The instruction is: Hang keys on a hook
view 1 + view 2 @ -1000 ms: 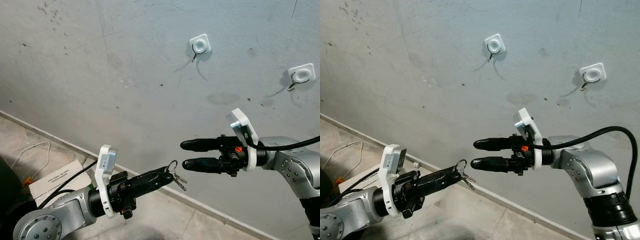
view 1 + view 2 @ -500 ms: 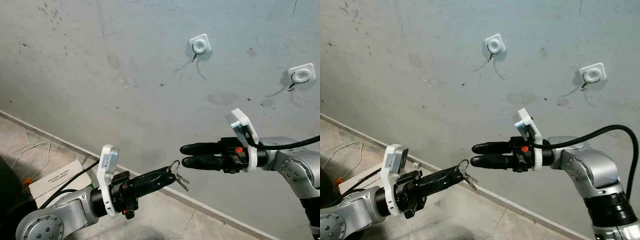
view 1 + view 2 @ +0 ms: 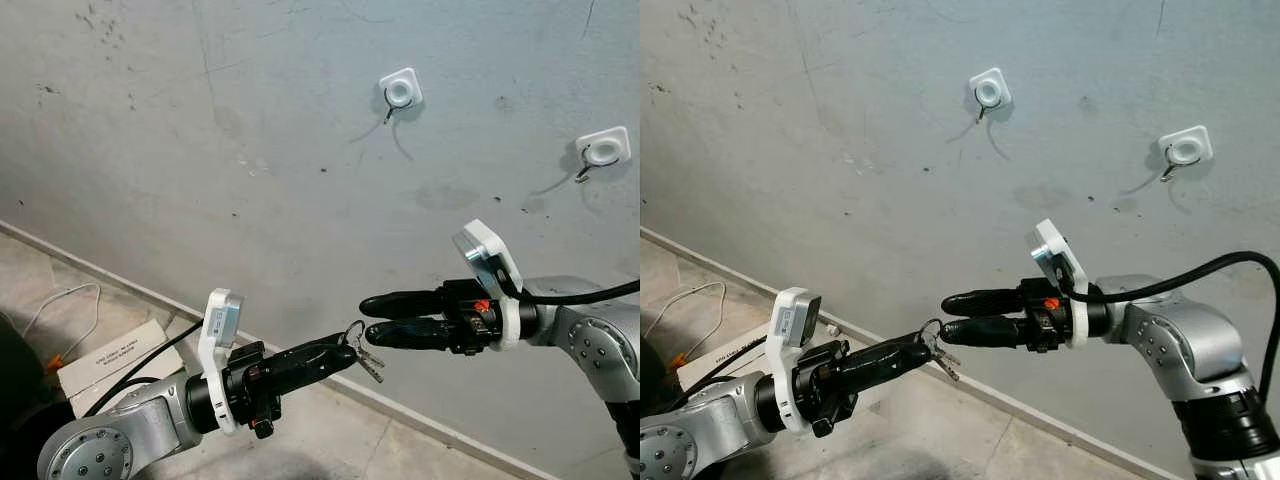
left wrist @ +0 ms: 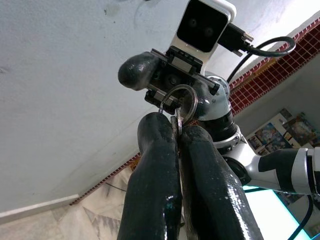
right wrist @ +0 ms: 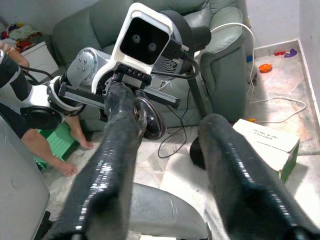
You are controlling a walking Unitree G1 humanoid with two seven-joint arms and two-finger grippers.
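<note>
Nearest, low on the left, the left pincer is pressed together on the key ring, pinching it at the fingertips; the keys dangle just below the tips. In the left wrist view the ring stands up from between the two black fingers. Just right of it, the right pincer points leftward with its fingers slightly spread, one above the other; its lower finger lies just beside the ring, and whether they touch cannot be told. On the floor at the far left lie a cardboard box and a white cable. Behind, on the grey wall, two white adhesive hooks are fixed well above both pincers: the left hook and the right hook.
</note>
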